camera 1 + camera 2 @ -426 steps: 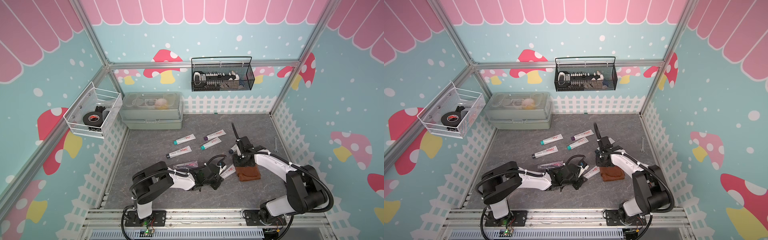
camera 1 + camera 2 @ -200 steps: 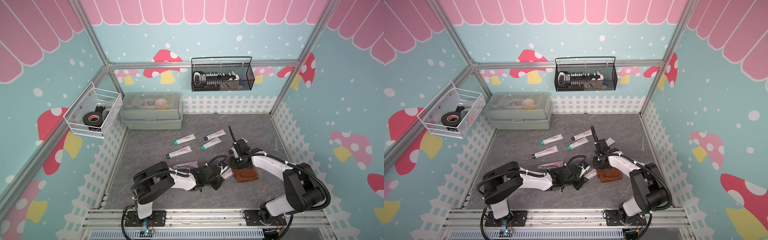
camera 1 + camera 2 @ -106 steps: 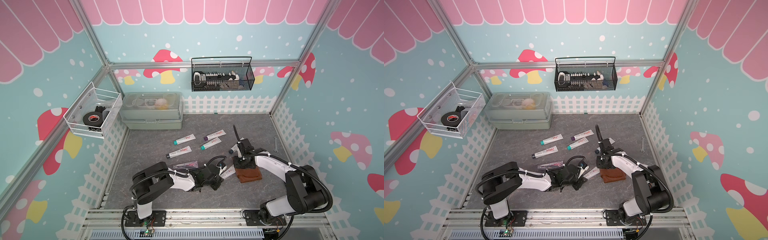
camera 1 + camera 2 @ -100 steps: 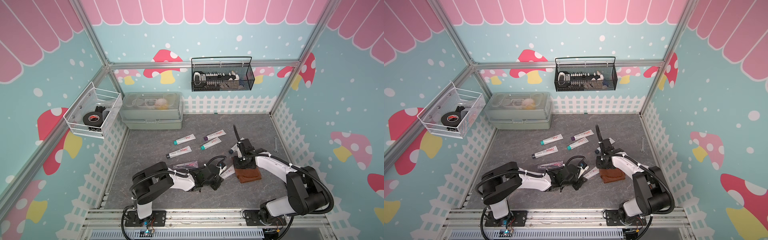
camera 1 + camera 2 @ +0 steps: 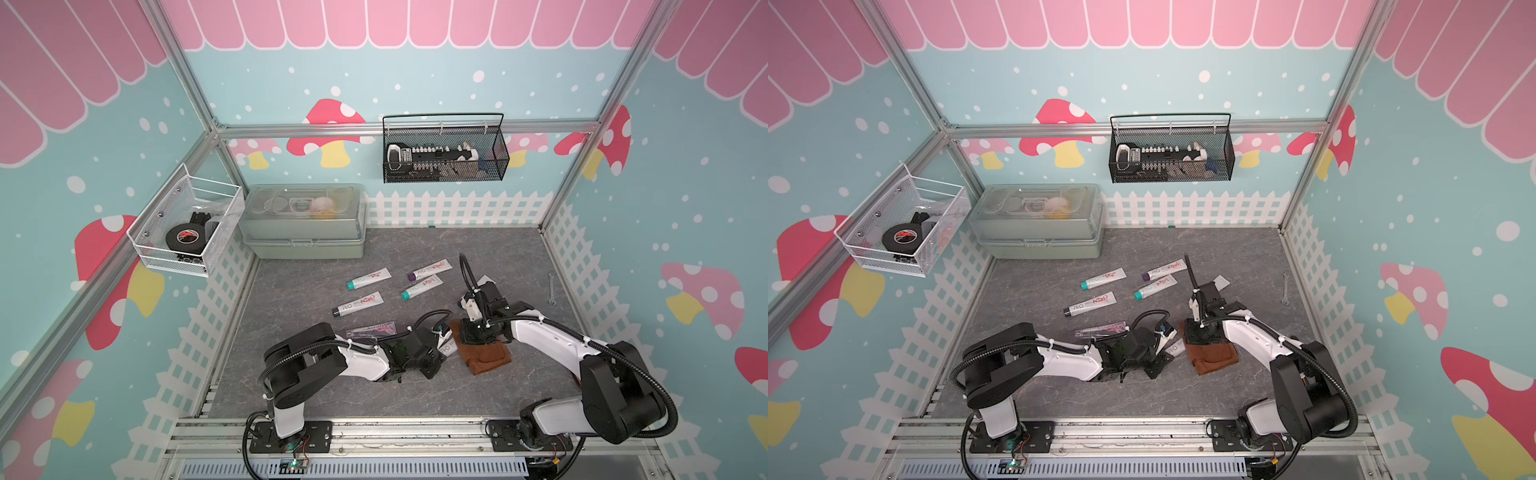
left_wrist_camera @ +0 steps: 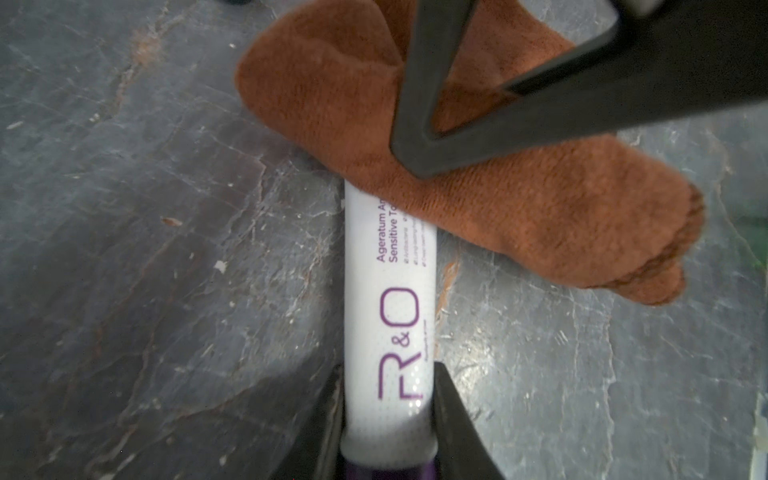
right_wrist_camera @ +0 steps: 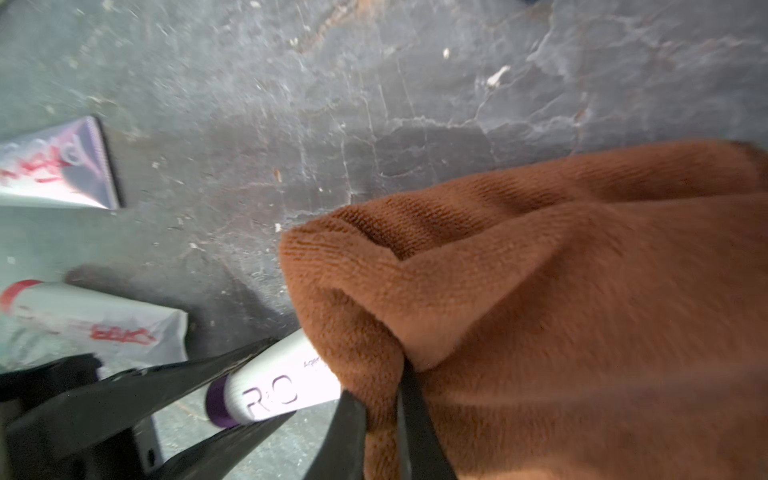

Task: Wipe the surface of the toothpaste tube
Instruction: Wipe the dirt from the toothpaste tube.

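The left gripper [image 6: 387, 386] clamps the cap end of a white tube [image 6: 388, 307] lying on the grey table [image 5: 415, 395]. The right gripper [image 7: 380, 415] pinches a brown cloth [image 7: 540, 311] draped over the tube's other end.

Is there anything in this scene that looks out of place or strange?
Yes. A small wrench lies alone at the right edge of the table, a tool among toiletries. The loose toothpaste tubes farther back carry red scribbles. Nothing looks spilled or broken.
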Controlling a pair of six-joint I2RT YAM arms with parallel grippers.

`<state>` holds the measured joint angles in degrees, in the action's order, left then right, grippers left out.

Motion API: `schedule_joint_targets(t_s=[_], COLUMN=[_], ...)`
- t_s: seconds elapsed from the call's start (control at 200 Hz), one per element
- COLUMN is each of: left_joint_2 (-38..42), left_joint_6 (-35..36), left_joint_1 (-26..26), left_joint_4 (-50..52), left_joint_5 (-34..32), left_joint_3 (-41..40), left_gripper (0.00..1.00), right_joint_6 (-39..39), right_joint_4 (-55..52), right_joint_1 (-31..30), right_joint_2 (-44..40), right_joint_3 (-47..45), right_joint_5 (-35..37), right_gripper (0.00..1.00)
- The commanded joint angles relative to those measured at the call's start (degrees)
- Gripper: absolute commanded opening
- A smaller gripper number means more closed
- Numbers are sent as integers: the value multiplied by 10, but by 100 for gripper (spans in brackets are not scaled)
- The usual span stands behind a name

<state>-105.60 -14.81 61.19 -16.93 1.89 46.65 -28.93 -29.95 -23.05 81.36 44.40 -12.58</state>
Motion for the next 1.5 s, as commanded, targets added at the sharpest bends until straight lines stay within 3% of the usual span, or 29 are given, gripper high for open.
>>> schedule_joint_targets(t_s=[0.0,0.225,0.39,0.495,0.766,0.871,1.081,1.496], left_joint_2=[-15,-9,-4,-5,-7,-8,-4,6], left_joint_6=[-9,-11,-14,-13,-14,-14,-15,-24], left_joint_1=[-5,-6,-6,-6,-6,-6,-6,-15], left_joint_4=[37,33,29,28,25,24,17,-7], left_joint_5=[-9,-14,-14,-14,-15,-15,-22,-19], left_joint_3=[2,-6,-14,-14,-16,-15,-20,-40], left_gripper=[17,17,17,17,17,17,16,17], right_joint_6=[8,14,14,14,19,19,23,15], right_joint_4=[-40,-110,-112,-97,-39,-37,-54,-93], right_joint_1=[-18,-27,-27,-25,-25,-27,-30,-45], right_joint_2=[30,66,86,80,-9,-2,38,128], right_joint_3=[22,65,86,93,71,57,31,60], right_joint_5=[61,231,253,224,4,-16,44,234], right_gripper=[11,10,10,10,11,11,10,10])
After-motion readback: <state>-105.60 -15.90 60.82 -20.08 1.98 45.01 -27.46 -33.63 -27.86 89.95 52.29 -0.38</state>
